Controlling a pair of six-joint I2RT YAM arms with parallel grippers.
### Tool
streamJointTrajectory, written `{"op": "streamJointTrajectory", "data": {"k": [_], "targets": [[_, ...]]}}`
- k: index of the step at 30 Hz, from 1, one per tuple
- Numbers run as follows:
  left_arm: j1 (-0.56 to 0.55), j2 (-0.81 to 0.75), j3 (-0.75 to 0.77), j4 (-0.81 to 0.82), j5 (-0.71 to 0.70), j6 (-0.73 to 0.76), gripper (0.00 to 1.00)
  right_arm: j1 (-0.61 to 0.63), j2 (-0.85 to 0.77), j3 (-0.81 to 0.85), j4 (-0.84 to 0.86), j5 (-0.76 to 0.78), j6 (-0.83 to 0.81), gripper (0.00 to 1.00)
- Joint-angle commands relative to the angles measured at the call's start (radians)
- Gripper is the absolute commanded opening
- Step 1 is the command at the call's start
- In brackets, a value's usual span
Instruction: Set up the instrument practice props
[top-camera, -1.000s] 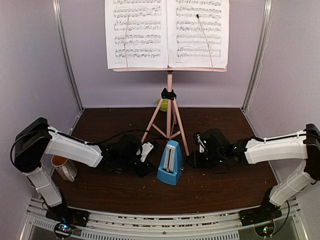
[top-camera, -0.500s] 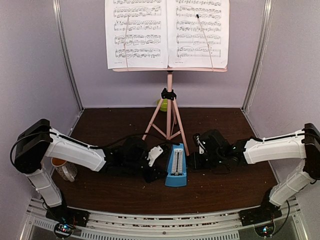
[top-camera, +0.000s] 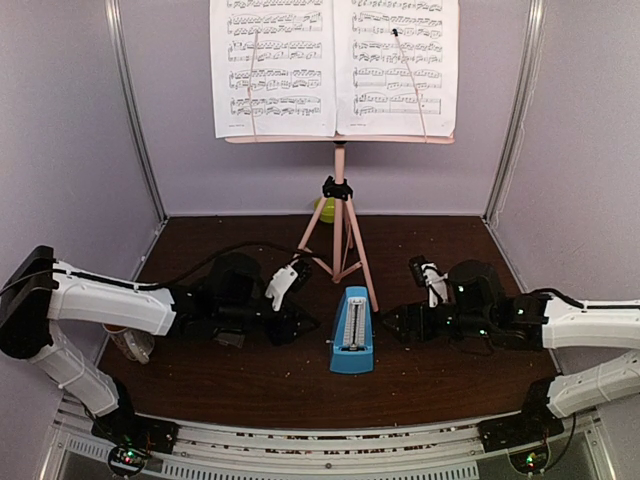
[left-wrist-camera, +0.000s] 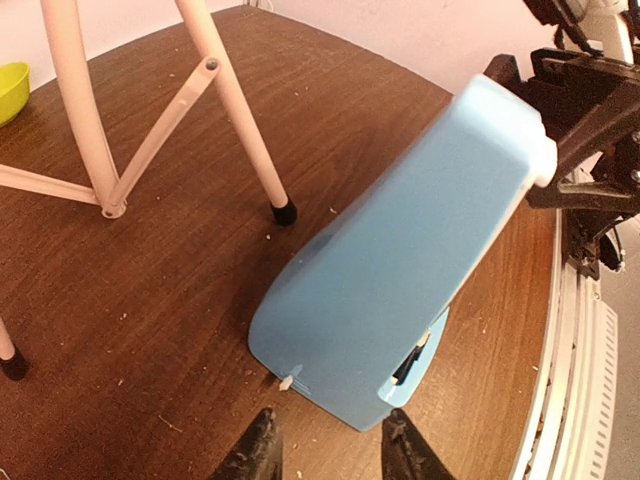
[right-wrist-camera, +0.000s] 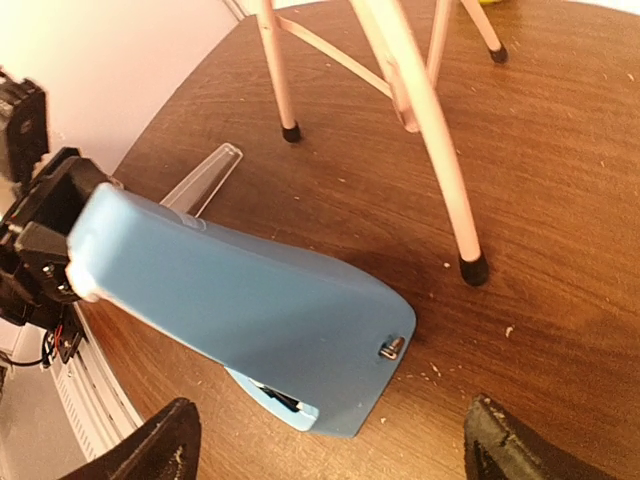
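Note:
The pink music stand (top-camera: 339, 190) stands at the back centre with two sheet-music pages (top-camera: 272, 66) (top-camera: 396, 66) on its desk. Its legs show in the left wrist view (left-wrist-camera: 236, 112) and the right wrist view (right-wrist-camera: 432, 135). The blue metronome (top-camera: 352, 344) stands upright on the table in front of the tripod. My left gripper (top-camera: 302, 325) is open just to its left, its tips at the metronome's (left-wrist-camera: 400, 260) lower corner with nothing between them (left-wrist-camera: 332, 455). My right gripper (top-camera: 392, 322) is wide open on the other side, short of the metronome (right-wrist-camera: 240, 290), and holds nothing (right-wrist-camera: 340, 450).
A clear plastic piece (right-wrist-camera: 203, 178) lies on the table to the left of the metronome. A cream mug (top-camera: 130, 341) sits half hidden behind my left arm. A lime-green bowl (top-camera: 325, 210) is behind the tripod, also at the far left of the left wrist view (left-wrist-camera: 10, 90).
The metronome shifted a little right and now stands square. My left gripper rose and opened. My right gripper opened wide and pulled back to the right.

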Motion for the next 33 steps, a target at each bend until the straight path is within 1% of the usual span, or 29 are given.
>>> {"op": "streamJointTrajectory", "data": {"k": [1, 7, 13, 17, 20, 22, 29, 33], "targets": [[0.007, -0.007, 0.025, 0.017, -0.004, 0.017, 0.36, 0.046, 0.018, 0.048, 0.056, 0.001, -0.086, 0.93], [0.007, 0.013, 0.058, 0.024, -0.006, 0.015, 0.37, 0.108, 0.125, 0.149, 0.054, 0.028, -0.112, 0.9], [0.007, 0.026, 0.08, 0.017, -0.01, 0.021, 0.38, 0.133, 0.167, 0.176, 0.074, 0.069, -0.095, 0.85], [0.007, 0.032, 0.09, 0.014, -0.006, 0.022, 0.38, 0.133, 0.172, 0.18, 0.068, 0.123, -0.082, 0.78], [0.007, 0.038, 0.096, 0.011, -0.003, 0.025, 0.38, 0.133, 0.174, 0.182, 0.063, 0.167, -0.071, 0.7], [0.007, 0.04, 0.097, 0.011, 0.0, 0.027, 0.38, 0.134, 0.175, 0.181, 0.067, 0.183, -0.06, 0.66], [0.007, 0.046, 0.104, -0.001, 0.006, 0.035, 0.38, 0.133, 0.188, 0.175, 0.097, 0.192, -0.031, 0.65], [0.007, 0.045, 0.104, -0.004, 0.005, 0.038, 0.38, 0.133, 0.187, 0.173, 0.097, 0.205, -0.029, 0.61]]}}
